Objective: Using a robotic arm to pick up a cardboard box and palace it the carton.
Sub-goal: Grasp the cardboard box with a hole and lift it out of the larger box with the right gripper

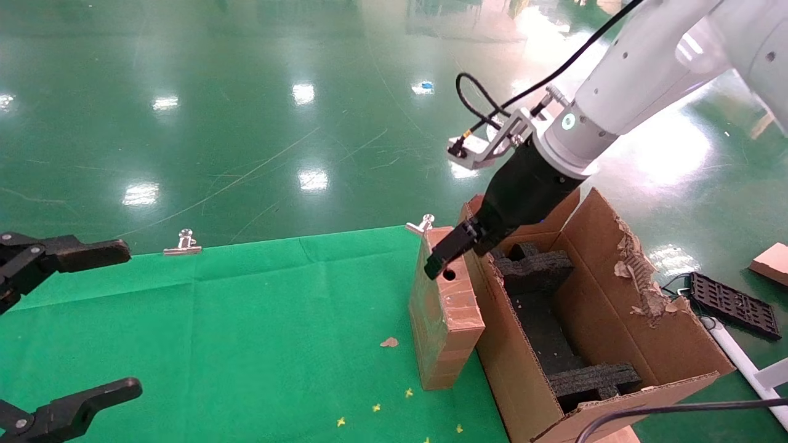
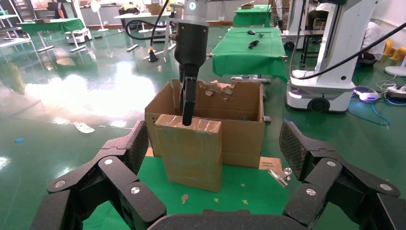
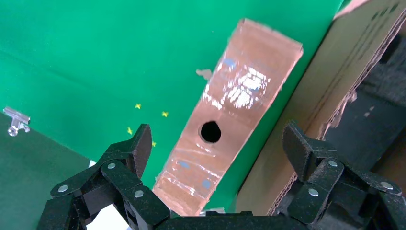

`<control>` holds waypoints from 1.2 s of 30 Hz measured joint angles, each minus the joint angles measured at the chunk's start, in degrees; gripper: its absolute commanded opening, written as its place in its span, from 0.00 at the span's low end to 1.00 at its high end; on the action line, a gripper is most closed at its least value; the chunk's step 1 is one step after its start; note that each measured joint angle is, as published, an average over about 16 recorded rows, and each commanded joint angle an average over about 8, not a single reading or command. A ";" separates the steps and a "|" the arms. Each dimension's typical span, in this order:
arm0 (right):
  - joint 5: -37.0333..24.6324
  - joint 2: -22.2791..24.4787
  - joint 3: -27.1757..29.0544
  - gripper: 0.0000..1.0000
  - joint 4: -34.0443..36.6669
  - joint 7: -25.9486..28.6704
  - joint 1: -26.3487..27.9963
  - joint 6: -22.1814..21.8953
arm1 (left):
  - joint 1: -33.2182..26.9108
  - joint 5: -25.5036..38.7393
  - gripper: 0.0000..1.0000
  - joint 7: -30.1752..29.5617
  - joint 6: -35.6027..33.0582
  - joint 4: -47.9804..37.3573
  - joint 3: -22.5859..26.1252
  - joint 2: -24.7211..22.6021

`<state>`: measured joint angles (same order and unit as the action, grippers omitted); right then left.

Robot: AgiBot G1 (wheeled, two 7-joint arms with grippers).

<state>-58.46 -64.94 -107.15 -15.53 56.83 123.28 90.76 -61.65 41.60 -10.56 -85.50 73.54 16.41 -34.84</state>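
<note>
The slim brown cardboard box (image 1: 446, 314) stands upright on the green table, with the round hole (image 1: 449, 275) in its narrow top edge. It stands close beside the large carton (image 1: 615, 320), which has black foam inside and a torn flap. My right gripper (image 1: 452, 246), on the white-sleeved arm, is open just above the box's top edge. In the right wrist view its fingers (image 3: 129, 148) stand wide on either side of the box (image 3: 234, 115) and the carton wall (image 3: 311, 120). My left gripper (image 1: 132, 320) is open and empty at the table's left. The left wrist view shows the box (image 2: 191, 153) and the carton (image 2: 239, 129).
Two metal clips (image 1: 183, 243) (image 1: 422, 223) hold the green cloth at the table's far edge. A small tan scrap (image 1: 388, 342) and yellow marks lie near the box. A black plastic grid (image 1: 732, 304) and a cardboard piece (image 1: 772, 263) lie on the floor at the right.
</note>
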 measured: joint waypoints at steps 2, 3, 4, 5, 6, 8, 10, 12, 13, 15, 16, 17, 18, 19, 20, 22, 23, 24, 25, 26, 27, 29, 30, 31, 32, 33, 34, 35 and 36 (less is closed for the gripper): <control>0.06 -0.29 -0.53 1.00 0.19 0.60 -0.39 0.02 | 0.00 -0.01 1.00 0.00 0.00 0.00 0.01 0.00; 0.08 -0.45 -0.80 1.00 0.23 0.86 -0.59 0.02 | 0.00 -0.01 1.00 0.01 0.01 0.00 0.01 0.00; 0.12 -0.59 -1.06 1.00 0.23 1.10 -0.78 0.02 | 0.00 -0.01 1.00 0.01 0.01 0.00 0.02 0.01; 0.14 -0.74 -1.33 1.00 0.21 1.31 -0.98 0.00 | 0.00 -0.01 1.00 0.01 0.01 0.00 0.02 0.01; 0.15 -0.91 -1.59 1.00 0.18 1.51 -1.18 -0.02 | 0.00 -0.02 1.00 0.01 0.01 0.00 0.02 0.01; 0.11 -1.28 -2.13 1.00 0.10 1.82 -1.57 -0.10 | -0.01 -0.02 1.00 0.02 0.01 0.00 0.03 0.01; -0.01 -1.73 -2.67 1.00 0.05 2.03 -1.96 -0.23 | -0.01 -0.03 1.00 0.02 0.02 0.00 0.04 0.02; -0.23 -2.23 -3.22 0.92 0.07 2.15 -2.31 -0.39 | -0.01 -0.03 1.00 0.02 0.02 0.00 0.05 0.02; -0.37 -2.51 -3.49 0.84 0.11 2.17 -2.47 -0.49 | -0.01 -0.03 1.00 0.02 0.02 0.00 0.05 0.02; -0.67 -3.06 -3.98 0.64 0.27 2.17 -2.80 -0.69 | -0.01 -0.04 1.00 0.03 0.02 0.00 0.06 0.02; -0.80 -3.34 -4.20 0.52 0.39 2.14 -2.96 -0.79 | -0.01 -0.04 1.00 0.03 0.03 0.00 0.06 0.02; -0.94 -3.60 -4.40 0.40 0.52 2.10 -3.12 -0.89 | -0.01 -0.04 1.00 0.03 0.03 0.00 0.06 0.03; -1.07 -3.87 -4.59 0.28 0.66 2.05 -3.28 -0.98 | -0.01 -0.05 1.00 0.03 0.03 0.00 0.07 0.03; -1.19 -4.13 -4.76 0.19 0.82 1.98 -3.42 -1.06 | -0.02 -0.05 0.99 0.04 0.03 0.00 0.07 0.03; -1.30 -4.37 -4.92 0.11 0.99 1.91 -3.56 -1.13 | -0.02 -0.05 0.95 0.04 0.03 0.00 0.08 0.03; -1.46 -4.79 -5.16 0.02 1.36 1.74 -3.81 -1.25 | -0.02 -0.06 0.80 0.04 0.04 0.00 0.08 0.03; -1.52 -4.97 -5.26 0.00 1.55 1.66 -3.92 -1.29 | -0.02 -0.06 0.71 0.04 0.04 0.00 0.09 0.04; -1.55 -5.13 -5.34 0.00 1.74 1.57 -4.02 -1.31 | -0.02 -0.06 0.59 0.05 0.04 0.00 0.09 0.04; -1.57 -5.27 -5.40 0.00 1.93 1.49 -4.11 -1.33 | -0.02 -0.06 0.47 0.05 0.04 0.00 0.09 0.04; -1.56 -5.38 -5.45 0.00 2.12 1.42 -4.20 -1.34 | -0.02 -0.07 0.34 0.05 0.04 0.00 0.10 0.04; -1.53 -5.48 -5.48 0.00 2.29 1.35 -4.28 -1.33 | -0.02 -0.07 0.23 0.05 0.04 0.00 0.10 0.04; -1.42 -5.61 -5.52 0.00 2.61 1.22 -4.41 -1.30 | -0.02 -0.07 0.09 0.05 0.05 0.00 0.11 0.04; -1.35 -5.65 -5.53 0.00 2.74 1.16 -4.47 -1.27 | -0.02 -0.08 0.04 0.06 0.05 0.00 0.11 0.05; -1.27 -5.68 -5.54 0.00 2.87 1.10 -4.52 -1.23 | -0.02 -0.08 0.01 0.06 0.05 0.00 0.12 0.05; -1.19 -5.70 -5.55 0.00 2.97 1.05 -4.57 -1.20 | -0.03 -0.08 0.00 0.06 0.05 0.00 0.12 0.05; -1.11 -5.72 -5.56 0.00 3.07 1.00 -4.61 -1.16 | -0.03 -0.08 0.00 0.06 0.05 0.00 0.12 0.05; -1.03 -5.72 -5.58 0.00 3.16 0.96 -4.65 -1.13 | -0.03 -0.09 0.00 0.06 0.06 0.00 0.13 0.05; -0.96 -5.72 -5.59 0.00 3.23 0.92 -4.68 -1.10 | -0.03 -0.09 0.00 0.07 0.06 0.00 0.13 0.05; -0.88 -5.71 -5.61 0.00 3.30 0.89 -4.71 -1.07 | -0.03 -0.09 0.00 0.07 0.06 0.00 0.13 0.06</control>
<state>-59.35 -70.65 -112.76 -12.23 57.71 118.57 89.69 -61.68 41.51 -10.50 -85.44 73.54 16.55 -34.78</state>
